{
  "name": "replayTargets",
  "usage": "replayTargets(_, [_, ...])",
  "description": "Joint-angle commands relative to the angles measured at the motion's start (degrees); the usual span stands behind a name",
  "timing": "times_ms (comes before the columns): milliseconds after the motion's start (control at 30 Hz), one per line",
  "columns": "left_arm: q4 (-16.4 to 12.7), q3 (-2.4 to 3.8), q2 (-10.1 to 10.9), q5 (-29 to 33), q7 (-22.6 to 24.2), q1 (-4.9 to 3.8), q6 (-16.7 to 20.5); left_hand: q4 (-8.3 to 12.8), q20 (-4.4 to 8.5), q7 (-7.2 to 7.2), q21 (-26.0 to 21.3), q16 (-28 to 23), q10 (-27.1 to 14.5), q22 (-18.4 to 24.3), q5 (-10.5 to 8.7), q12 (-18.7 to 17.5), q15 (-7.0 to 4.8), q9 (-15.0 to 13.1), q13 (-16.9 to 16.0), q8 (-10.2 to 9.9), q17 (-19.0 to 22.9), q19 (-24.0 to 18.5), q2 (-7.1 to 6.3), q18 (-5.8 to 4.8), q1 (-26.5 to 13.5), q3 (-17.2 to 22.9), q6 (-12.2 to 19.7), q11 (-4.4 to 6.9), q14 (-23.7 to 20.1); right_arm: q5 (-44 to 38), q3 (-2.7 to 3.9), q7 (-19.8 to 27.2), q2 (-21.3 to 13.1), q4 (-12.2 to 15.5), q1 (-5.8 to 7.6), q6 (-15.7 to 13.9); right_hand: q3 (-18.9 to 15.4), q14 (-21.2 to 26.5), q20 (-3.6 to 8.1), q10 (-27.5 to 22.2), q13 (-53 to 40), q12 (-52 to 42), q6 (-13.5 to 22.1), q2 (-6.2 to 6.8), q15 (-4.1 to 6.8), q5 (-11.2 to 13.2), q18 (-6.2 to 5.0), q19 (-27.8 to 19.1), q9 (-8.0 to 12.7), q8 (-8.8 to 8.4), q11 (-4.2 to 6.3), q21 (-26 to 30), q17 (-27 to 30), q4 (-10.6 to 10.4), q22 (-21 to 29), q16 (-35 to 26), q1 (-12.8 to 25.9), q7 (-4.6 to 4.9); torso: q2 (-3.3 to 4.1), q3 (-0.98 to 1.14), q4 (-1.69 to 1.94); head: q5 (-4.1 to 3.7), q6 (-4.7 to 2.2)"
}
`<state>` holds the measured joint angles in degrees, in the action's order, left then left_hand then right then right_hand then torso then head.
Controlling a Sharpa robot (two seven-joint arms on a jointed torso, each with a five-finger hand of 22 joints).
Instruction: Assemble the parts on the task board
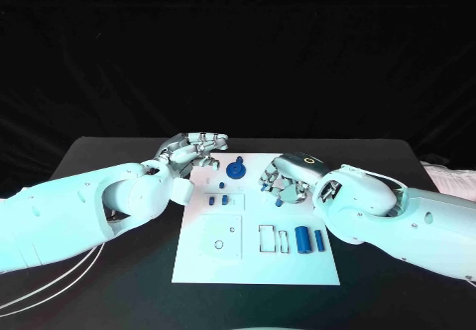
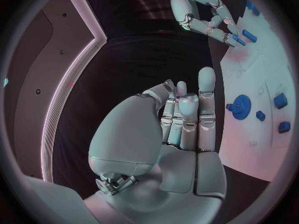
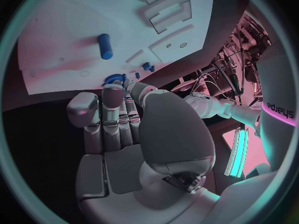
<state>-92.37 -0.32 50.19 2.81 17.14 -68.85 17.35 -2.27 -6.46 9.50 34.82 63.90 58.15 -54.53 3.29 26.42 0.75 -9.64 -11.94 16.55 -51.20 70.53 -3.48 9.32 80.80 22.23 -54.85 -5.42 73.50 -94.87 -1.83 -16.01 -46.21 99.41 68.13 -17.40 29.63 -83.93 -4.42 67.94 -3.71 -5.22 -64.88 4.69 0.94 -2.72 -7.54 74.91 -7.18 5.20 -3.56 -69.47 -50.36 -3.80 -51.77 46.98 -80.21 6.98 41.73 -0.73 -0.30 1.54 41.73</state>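
One white task board (image 1: 203, 265) on the black table (image 1: 119, 148) carries one blue gear (image 1: 236, 168) at 12 o'clock and two blue cylinders (image 1: 310, 240) at 4 o'clock; left hand (image 1: 195, 149) curled, empty; right hand (image 1: 283, 180) grip undeterminable.

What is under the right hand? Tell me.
Under the right hand lies the white task board, with a small blue part at the fingertips. The palm covers the board beneath it; any parts there are hidden.
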Motion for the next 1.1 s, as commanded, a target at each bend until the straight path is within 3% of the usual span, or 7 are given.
replayTargets(33, [-0.25, 0.04, -0.18, -0.20, -0.14, 0.02, -1.55, 0.15, -0.04, 0.13, -0.29, -0.15, -0.41, 0.10, 0.19, 0.23, 0.01, -0.09, -0.09, 0.34, 0.14, -0.36, 0.24, 0.67, -0.03, -0.26, 0.36, 0.12, -0.55, 0.55, 0.02, 1.59, 1.30, 0.25, -0.17, 0.23, -0.14, -1.02, -0.03, 0.30, 0.07, 0.22, -0.31, -0.24, 0.10, -0.09, 0.54, 0.31, -0.04, 0.31, -0.25, -0.15, 0.09, -0.19, 0.17, 0.04, 0.58, 0.10, 0.02, -0.08, 0.04, 0.44, 0.05])
replayTargets(300, [-0.52, 0.04, -0.24, -0.20, -0.28, 0.02, -1.54, 0.13, -0.05, 0.14, -0.41, -0.18, -0.44, 0.17, 0.18, 0.27, 0.03, -0.10, -0.11, 0.37, 0.20, -0.39, 0.22, 0.69, -0.07, -0.30, 0.40, 0.11, -0.58, 0.67, 0.00, 2.08, 4.62, -0.22, -2.23, 3.60, -0.11, -1.03, -0.06, 0.23, 0.08, 0.36, -0.22, -0.46, 0.04, -0.09, 0.55, 0.35, -0.05, 0.22, -0.33, -0.21, -0.06, -0.20, 0.10, 0.24, 0.63, 0.20, 0.09, -0.08, -0.12, 1.60, 0.59])
replayTargets(500, [-0.53, 0.04, -0.47, -0.23, -0.35, 0.02, -1.50, 0.13, -0.05, 0.14, -0.41, -0.18, -0.44, 0.17, 0.18, 0.27, 0.03, -0.10, -0.11, 0.37, 0.20, -0.39, 0.22, 0.69, -0.07, -0.30, 0.40, 0.11, -0.58, 0.12, -0.05, 2.92, 6.20, -0.89, -4.21, 4.25, -0.11, -0.99, -0.08, 0.16, 0.09, 0.48, -0.13, -0.53, 0.01, -0.10, 0.50, 0.25, -0.05, 0.14, -0.40, -0.08, 0.11, -0.12, 0.36, 0.08, 0.61, 0.28, 0.06, -0.05, -0.07, 1.92, 0.89])
replayTargets(600, [-0.36, 0.04, -0.50, -0.27, -0.36, 0.01, -1.48, 0.14, -0.06, 0.13, -0.43, -0.21, -0.47, 0.19, 0.19, 0.30, 0.03, -0.12, -0.12, 0.40, 0.25, -0.40, 0.23, 0.69, -0.06, -0.31, 0.43, 0.12, -0.62, -0.33, -0.10, 3.25, 6.91, -1.12, -5.01, 4.44, -0.13, -0.97, -0.08, 0.14, 0.09, 0.51, -0.10, -0.51, -0.01, -0.10, 0.49, 0.24, -0.05, 0.12, -0.42, -0.06, 0.16, -0.08, 0.40, 0.03, 0.61, 0.30, 0.10, 0.10, -0.21, 2.29, 1.03])
replayTargets(867, [-0.14, 0.04, -0.62, -0.30, -0.35, 0.02, -1.43, 0.14, -0.06, 0.13, -0.43, -0.21, -0.47, 0.19, 0.19, 0.30, 0.03, -0.12, -0.12, 0.40, 0.25, -0.40, 0.23, 0.69, -0.06, -0.31, 0.43, 0.12, -0.62, -0.93, -0.26, 3.59, 8.18, -2.22, -6.11, 5.03, -0.20, -0.95, -0.10, 0.10, 0.09, 0.58, -0.06, -0.46, -0.04, -0.10, 0.47, 0.19, -0.06, 0.08, -0.46, -0.01, 0.17, -0.01, 0.49, 0.03, 0.63, 0.35, 0.05, 0.03, 0.01, 2.33, 1.42])
replayTargets(1100, [-0.06, 0.03, -0.75, -0.31, -0.44, 0.02, -1.43, 0.14, -0.06, 0.13, -0.43, -0.21, -0.47, 0.19, 0.19, 0.30, 0.03, -0.12, -0.12, 0.40, 0.25, -0.40, 0.23, 0.69, -0.06, -0.31, 0.43, 0.12, -0.62, -1.06, -0.38, 3.98, 8.84, -2.71, -6.78, 5.58, -0.24, -0.94, -0.11, 0.10, 0.08, 0.61, -0.08, -0.46, -0.05, -0.11, 0.47, 0.20, -0.07, 0.08, -0.48, -0.03, 0.15, -0.01, 0.47, 0.05, 0.68, 0.37, 0.06, 0.08, -0.19, 2.64, 1.56])
